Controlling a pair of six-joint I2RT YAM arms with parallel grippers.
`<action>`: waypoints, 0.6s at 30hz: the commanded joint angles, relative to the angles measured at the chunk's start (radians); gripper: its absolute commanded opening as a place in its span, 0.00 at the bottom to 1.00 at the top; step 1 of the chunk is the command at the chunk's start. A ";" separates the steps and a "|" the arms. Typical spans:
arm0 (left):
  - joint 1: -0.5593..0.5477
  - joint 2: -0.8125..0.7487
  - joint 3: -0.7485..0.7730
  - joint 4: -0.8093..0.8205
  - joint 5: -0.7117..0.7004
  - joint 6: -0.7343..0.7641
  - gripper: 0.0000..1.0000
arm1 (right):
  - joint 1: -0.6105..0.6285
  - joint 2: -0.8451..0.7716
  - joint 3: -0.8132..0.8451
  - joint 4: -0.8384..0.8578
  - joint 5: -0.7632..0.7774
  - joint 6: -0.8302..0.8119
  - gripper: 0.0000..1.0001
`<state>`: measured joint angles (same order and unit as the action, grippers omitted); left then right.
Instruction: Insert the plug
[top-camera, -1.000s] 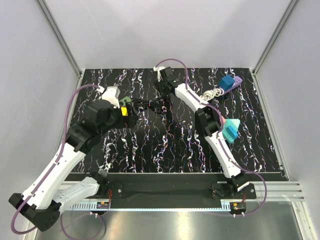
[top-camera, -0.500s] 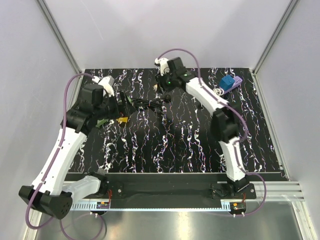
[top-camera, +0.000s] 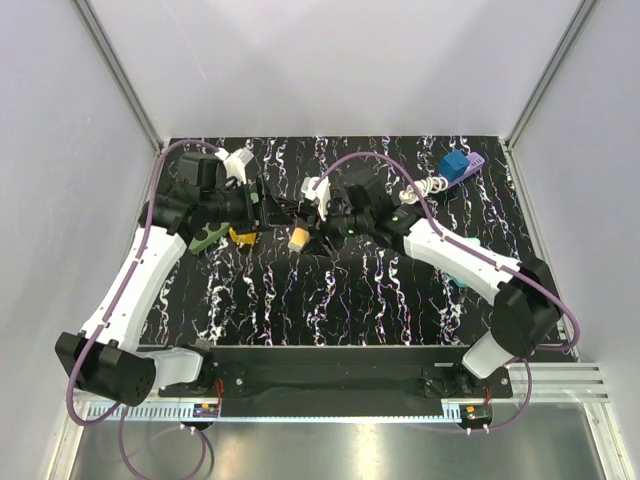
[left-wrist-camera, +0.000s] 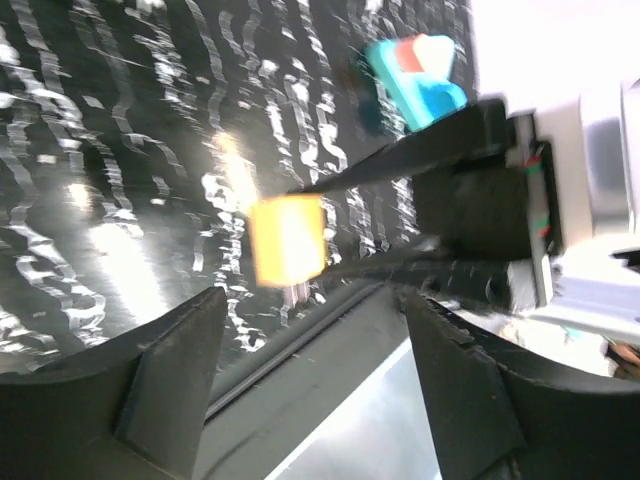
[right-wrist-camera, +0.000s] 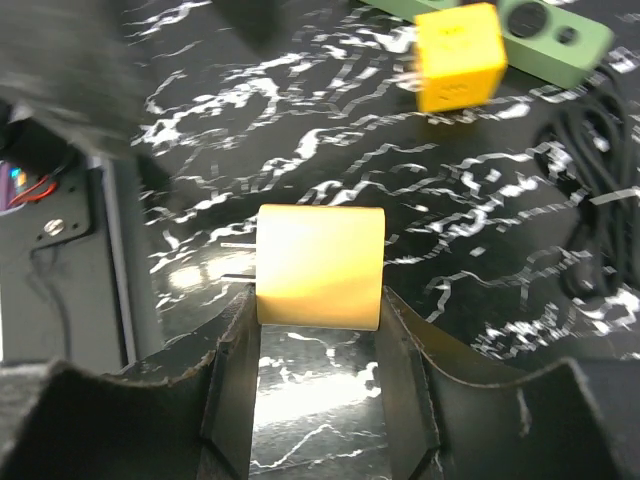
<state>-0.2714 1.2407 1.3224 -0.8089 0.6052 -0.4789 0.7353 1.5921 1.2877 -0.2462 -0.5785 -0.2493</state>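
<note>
1. Not done yet, as far as I can tell. The plug, a pale yellow block with two thin prongs poking out to the left in the right wrist view, is up off the table. It's pinched between the fingers of the right gripper, which are closed snug on its two sides.
2. The power strip is the green bar in the upper left of the overhead view. The plug hangs off to its right, near but clearly apart, so what's left is lining up the prongs and pushing it in.
3. A second yellow cube sits right at the strip's edge. Can't tell if it's actually plugged in.
4. The left gripper is wide open with nothing in it. In the overhead view it hovers beside the plug. My guess is it's there to take the plug, but that's just a guess.
5. A black cable lies coiled between the two grippers.
6. The tabletop is black with white and purple marble veins, and it's glossy enough to throw glare.
7. A blue block and a white cord sit in the upper right corner.
8. Plain pale grey walls box in the back and sides.
</note>
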 joint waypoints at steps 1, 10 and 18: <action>0.000 -0.006 -0.029 0.072 0.160 -0.038 0.74 | 0.010 -0.083 -0.013 0.113 -0.041 -0.033 0.00; -0.034 -0.004 -0.134 0.135 0.186 -0.072 0.72 | 0.049 -0.135 -0.042 0.142 -0.060 -0.044 0.00; -0.040 0.008 -0.155 0.192 0.232 -0.098 0.30 | 0.058 -0.129 -0.054 0.139 -0.073 -0.036 0.09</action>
<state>-0.3107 1.2461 1.1736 -0.6861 0.7826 -0.5667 0.7856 1.4914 1.2400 -0.1497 -0.6220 -0.2810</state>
